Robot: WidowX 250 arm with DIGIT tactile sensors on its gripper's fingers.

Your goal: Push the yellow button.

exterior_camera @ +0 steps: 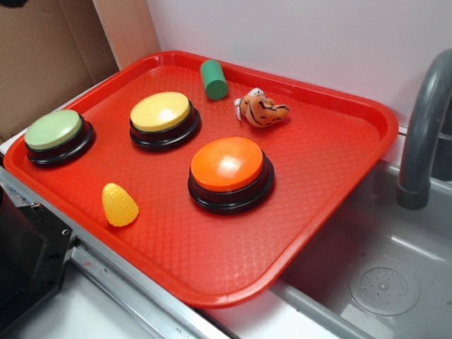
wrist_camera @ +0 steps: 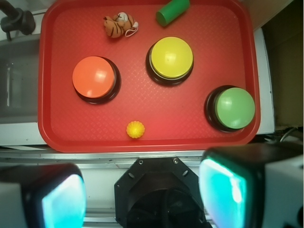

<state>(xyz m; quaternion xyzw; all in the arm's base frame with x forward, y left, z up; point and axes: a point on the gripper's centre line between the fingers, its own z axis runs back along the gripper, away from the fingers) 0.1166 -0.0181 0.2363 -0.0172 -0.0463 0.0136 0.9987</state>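
The yellow button (exterior_camera: 161,113) (wrist_camera: 171,58) has a pale-yellow dome on a black base. It stands toward the back of the red tray (exterior_camera: 318,162) (wrist_camera: 190,118), between the green and orange buttons. In the wrist view my gripper (wrist_camera: 142,197) hangs high above the robot's black base (wrist_camera: 161,190), off the tray's near edge and well short of the button. Its cyan pads (wrist_camera: 61,202) stand wide apart and open, with nothing between them. The exterior view does not show the gripper.
Also on the tray are an orange button (exterior_camera: 229,169) (wrist_camera: 94,77), a green button (exterior_camera: 55,133) (wrist_camera: 233,107), a yellow corn toy (exterior_camera: 119,205) (wrist_camera: 135,129), a green cylinder (exterior_camera: 213,79) (wrist_camera: 173,11) and a tiger toy (exterior_camera: 261,109) (wrist_camera: 118,23). A sink (exterior_camera: 381,275) and grey faucet (exterior_camera: 424,127) lie to the right.
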